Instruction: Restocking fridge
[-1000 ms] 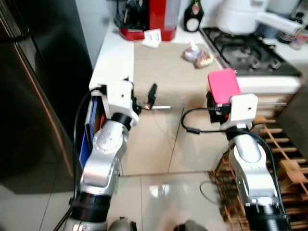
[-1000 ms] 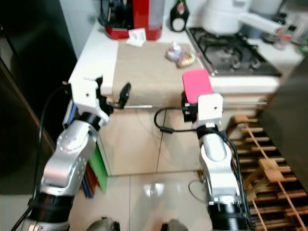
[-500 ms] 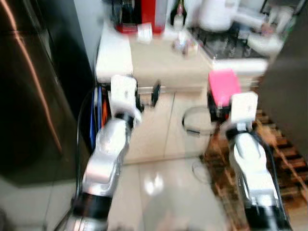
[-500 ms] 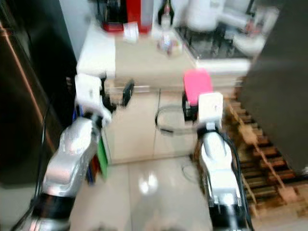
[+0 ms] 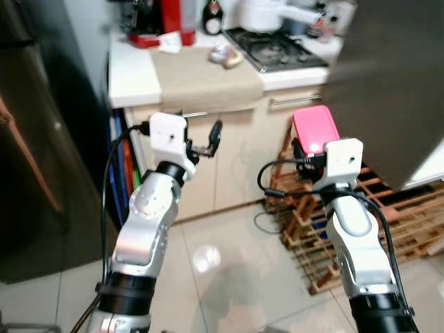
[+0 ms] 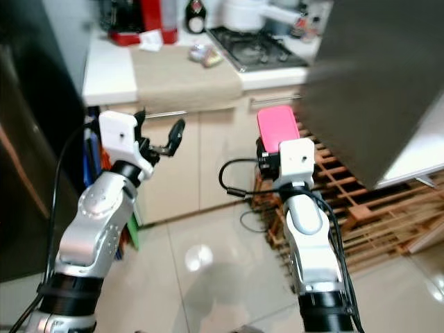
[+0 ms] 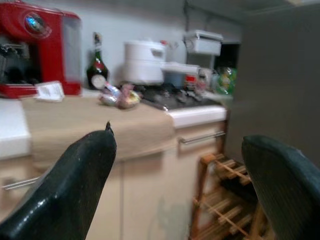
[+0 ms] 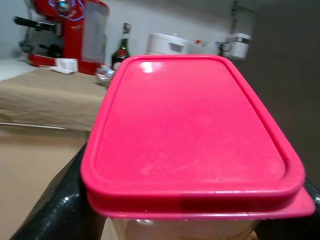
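Note:
A clear container with a pink lid (image 5: pixel 314 129) sits between the black fingers of my right gripper (image 8: pixel 186 220), which is shut on it a little above counter height. The pink lid (image 8: pixel 190 130) looms close in the right wrist view. My left gripper (image 5: pixel 201 139) is raised in front of the counter's cabinet, open, with nothing between its fingers (image 7: pixel 70 190). The dark fridge (image 5: pixel 35 139) stands at the far left, its door closed.
Ahead, the white counter (image 5: pixel 128 69) carries a beige mat, a red coffee machine (image 5: pixel 156 21), a bottle (image 5: pixel 211 8), a wrapped packet (image 5: pixel 227 55) and a hob (image 5: pixel 277 50). A wooden rack (image 5: pixel 395 208) stands low right. A large dark grey panel (image 5: pixel 388 83) rises at the right.
The camera has swung and drawn back: the counter sits farther off and to the left, and the dark panel has come in at the right. Both arms hold their pose; the container stays gripped.

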### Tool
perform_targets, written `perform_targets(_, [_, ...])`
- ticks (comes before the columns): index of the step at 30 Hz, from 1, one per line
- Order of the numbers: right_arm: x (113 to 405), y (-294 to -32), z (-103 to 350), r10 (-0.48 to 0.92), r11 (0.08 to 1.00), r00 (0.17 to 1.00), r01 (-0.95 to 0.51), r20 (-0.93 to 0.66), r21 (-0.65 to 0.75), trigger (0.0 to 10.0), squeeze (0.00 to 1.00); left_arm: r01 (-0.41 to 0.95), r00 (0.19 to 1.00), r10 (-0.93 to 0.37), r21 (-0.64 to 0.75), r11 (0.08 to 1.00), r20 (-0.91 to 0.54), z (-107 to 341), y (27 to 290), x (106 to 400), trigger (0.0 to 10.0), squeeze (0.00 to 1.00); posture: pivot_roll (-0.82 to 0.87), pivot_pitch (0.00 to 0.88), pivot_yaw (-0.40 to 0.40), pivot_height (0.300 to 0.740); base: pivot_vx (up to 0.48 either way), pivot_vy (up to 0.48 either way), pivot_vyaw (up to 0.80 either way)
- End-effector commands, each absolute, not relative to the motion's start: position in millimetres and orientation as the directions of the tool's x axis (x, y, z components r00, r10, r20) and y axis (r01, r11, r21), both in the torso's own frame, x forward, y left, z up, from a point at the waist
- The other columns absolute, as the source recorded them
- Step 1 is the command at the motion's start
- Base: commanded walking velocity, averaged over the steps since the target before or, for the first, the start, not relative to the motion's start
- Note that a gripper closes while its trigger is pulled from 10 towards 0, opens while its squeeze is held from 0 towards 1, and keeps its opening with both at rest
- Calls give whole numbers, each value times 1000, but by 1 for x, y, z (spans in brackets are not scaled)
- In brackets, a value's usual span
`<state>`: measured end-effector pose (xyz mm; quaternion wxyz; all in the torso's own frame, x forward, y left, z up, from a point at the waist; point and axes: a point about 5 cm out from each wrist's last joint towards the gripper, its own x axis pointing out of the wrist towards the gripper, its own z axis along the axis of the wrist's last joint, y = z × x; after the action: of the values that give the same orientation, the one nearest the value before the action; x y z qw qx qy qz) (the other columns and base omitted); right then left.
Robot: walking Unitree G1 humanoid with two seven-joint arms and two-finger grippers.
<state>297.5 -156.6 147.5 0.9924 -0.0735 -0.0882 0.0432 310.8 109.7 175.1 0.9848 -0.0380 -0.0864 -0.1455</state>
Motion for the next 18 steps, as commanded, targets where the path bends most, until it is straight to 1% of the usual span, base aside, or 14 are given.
perform_targets(1, [297,-164,147,73,985,982,-44,172,-164,0,0,334,931,-320,-60,941,178,176,104,313,10000,0,-31,0,5,740,0,-480,-800])
perform_targets(11, [296,-166,144,52,988,984,-27,170,-150,0,0,453,879,-433,-68,889,199,176,96,306,10000,0,-26,0,8,740,0,-480,-800])
perform_targets(12, [296,-166,145,50,988,984,-24,171,-150,0,0,479,867,-460,-65,876,192,174,93,304,10000,0,-24,0,5,740,0,-266,-800])
perform_targets(13, [296,-166,145,50,988,984,-24,171,-150,0,0,479,867,-460,-65,876,192,174,93,304,10000,0,-24,0,5,740,0,-266,-800])
perform_targets(18, [297,-169,145,37,989,984,-11,173,-149,0,0,465,876,-451,-45,884,172,172,94,307,10000,0,-27,0,2,740,0,0,-800])
